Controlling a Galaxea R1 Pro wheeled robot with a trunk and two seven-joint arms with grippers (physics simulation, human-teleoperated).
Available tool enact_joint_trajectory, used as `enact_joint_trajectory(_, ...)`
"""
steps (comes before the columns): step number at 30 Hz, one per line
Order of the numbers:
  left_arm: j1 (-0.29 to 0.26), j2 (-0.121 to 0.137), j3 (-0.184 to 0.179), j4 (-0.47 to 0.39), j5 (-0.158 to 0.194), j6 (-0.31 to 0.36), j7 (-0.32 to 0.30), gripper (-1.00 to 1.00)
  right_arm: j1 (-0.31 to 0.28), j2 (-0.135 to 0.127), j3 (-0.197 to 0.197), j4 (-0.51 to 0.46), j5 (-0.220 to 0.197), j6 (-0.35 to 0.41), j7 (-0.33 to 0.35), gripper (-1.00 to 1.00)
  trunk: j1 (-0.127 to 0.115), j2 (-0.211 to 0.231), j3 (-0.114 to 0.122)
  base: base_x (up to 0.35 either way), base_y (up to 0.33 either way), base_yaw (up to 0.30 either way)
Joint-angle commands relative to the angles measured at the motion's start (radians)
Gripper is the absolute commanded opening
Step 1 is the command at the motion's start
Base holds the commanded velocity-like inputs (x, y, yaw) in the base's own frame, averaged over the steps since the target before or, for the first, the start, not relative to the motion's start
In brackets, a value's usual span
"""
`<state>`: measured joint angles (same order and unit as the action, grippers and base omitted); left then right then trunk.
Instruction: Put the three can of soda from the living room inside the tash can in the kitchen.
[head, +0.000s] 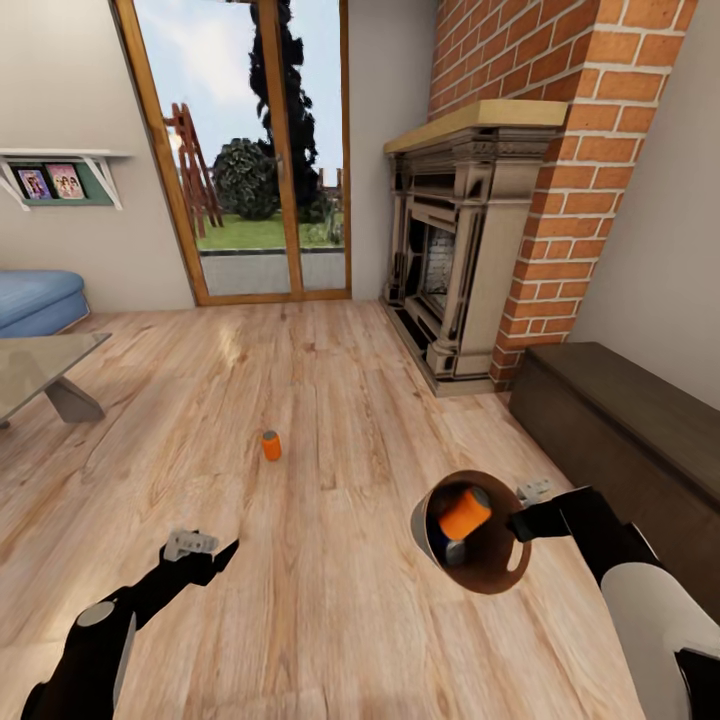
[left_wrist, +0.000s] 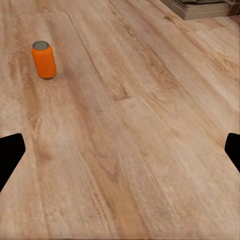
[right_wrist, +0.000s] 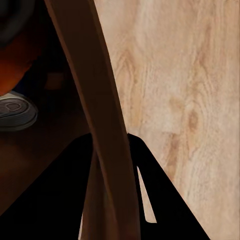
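I am in the living room. One orange soda can (head: 271, 445) (left_wrist: 44, 60) stands upright on the wood floor, ahead of my left gripper (head: 215, 552) (left_wrist: 120, 152), which hangs open and empty well above the boards. My right gripper (head: 520, 522) (right_wrist: 112, 145) is shut on the rim of the trash can (head: 497, 575) (right_wrist: 100, 115), one finger inside and one outside. The bin tilts toward me, showing its brown inside. In it lie a second orange can (head: 465, 513) (right_wrist: 15, 60) and the dark blue can (head: 449, 550).
The red brick fireplace (head: 470, 250) stands at the right, with a long dark low cabinet (head: 620, 420) close beside my right arm. The glass-topped table (head: 40, 370) and blue sofa (head: 35, 300) are at the left, and wood-framed glass doors (head: 250, 150) straight ahead.
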<state>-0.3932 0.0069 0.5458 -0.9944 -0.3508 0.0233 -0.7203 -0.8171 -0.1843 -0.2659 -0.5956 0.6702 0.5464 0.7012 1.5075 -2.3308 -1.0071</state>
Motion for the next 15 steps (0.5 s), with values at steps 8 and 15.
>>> enact_joint_trajectory(8, 0.002, -0.001, -0.001, 0.112, 0.004, -0.003, 0.1, 1.0, 0.01, 0.039, -0.002, -0.007, -0.01, 0.0, -0.007, -1.0, 0.0, 0.0, 0.0, 0.26, 0.0, 0.0)
enact_joint_trajectory(15, 0.002, -0.001, -0.001, 0.129, 0.003, -0.005, 0.115, 1.0, 0.021, 0.044, -0.003, -0.013, -0.009, 0.0, -0.007, -1.0, 0.0, 0.0, 0.0, 0.32, 0.0, 0.0)
